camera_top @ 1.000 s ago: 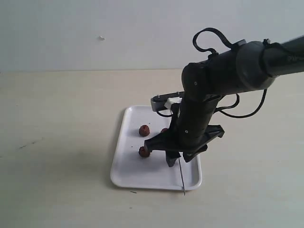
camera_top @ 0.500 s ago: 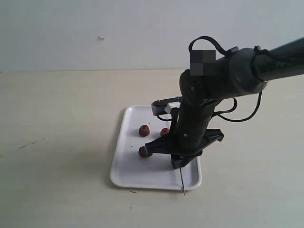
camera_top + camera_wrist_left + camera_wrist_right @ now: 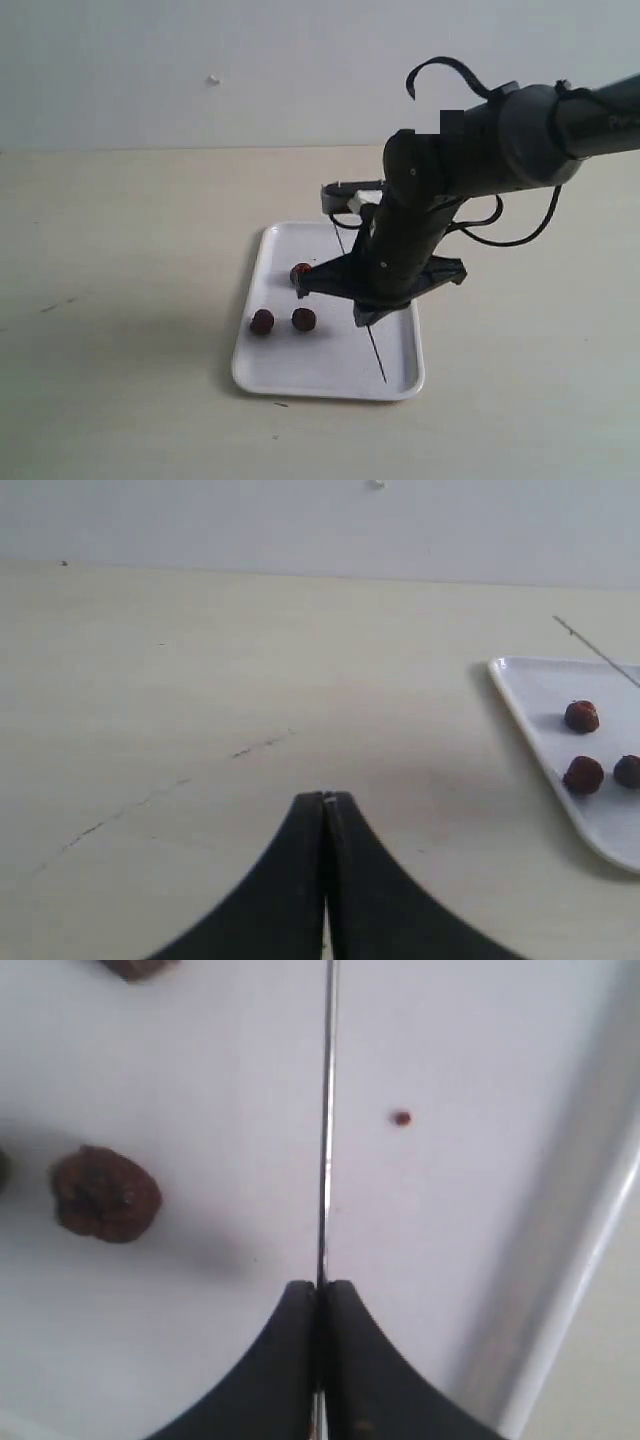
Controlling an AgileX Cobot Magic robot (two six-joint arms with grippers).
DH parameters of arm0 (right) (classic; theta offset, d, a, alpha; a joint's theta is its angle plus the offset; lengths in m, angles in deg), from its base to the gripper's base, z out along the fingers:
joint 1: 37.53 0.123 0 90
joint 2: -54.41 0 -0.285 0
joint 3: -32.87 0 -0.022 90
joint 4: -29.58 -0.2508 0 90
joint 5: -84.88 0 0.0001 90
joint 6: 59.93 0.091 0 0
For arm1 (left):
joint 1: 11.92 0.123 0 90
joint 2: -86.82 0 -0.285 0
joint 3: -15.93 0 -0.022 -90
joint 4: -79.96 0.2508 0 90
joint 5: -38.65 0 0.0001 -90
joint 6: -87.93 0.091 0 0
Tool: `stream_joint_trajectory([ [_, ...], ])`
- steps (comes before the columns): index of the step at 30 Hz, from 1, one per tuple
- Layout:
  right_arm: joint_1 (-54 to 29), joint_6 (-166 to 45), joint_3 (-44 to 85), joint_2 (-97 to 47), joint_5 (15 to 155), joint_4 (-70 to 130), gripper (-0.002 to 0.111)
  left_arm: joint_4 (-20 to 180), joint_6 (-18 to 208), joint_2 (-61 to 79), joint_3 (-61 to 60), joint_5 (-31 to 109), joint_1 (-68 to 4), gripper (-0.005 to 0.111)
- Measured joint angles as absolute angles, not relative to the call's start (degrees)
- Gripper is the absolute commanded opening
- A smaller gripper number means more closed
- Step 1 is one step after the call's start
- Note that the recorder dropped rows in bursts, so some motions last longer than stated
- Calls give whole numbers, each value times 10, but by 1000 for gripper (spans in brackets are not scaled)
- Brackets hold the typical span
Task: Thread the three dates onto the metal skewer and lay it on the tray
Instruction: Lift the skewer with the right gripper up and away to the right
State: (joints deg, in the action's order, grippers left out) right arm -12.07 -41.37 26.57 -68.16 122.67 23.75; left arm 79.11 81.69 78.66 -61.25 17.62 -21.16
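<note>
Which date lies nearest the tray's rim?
The leftmost date in the exterior view, beside the tray rim; the other two lie further in, nearer the skewer.

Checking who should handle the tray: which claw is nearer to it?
Right. The right claw is directly over the tray, pinching the metal skewer; the left claw is shut over the table, off the tray's edge.

Glossy white tray (image 3: 300,368), wrinkled matt dates (image 3: 303,319), metal skewer (image 3: 325,1160)
</note>
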Motion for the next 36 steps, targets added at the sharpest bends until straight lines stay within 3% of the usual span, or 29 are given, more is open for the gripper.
stream_joint_trajectory([
  [15,-195,-463,266,-468,1138,393,0,791,817,787,-612,220,-212,0],
  [26,-221,-475,266,-452,1120,593,0,791,808,787,-612,352,-212,0],
  [32,-275,-503,263,-474,1089,617,0,791,685,787,-613,469,-212,0],
  [36,-319,-499,262,-504,1054,620,0,791,628,787,-608,618,-212,0],
])
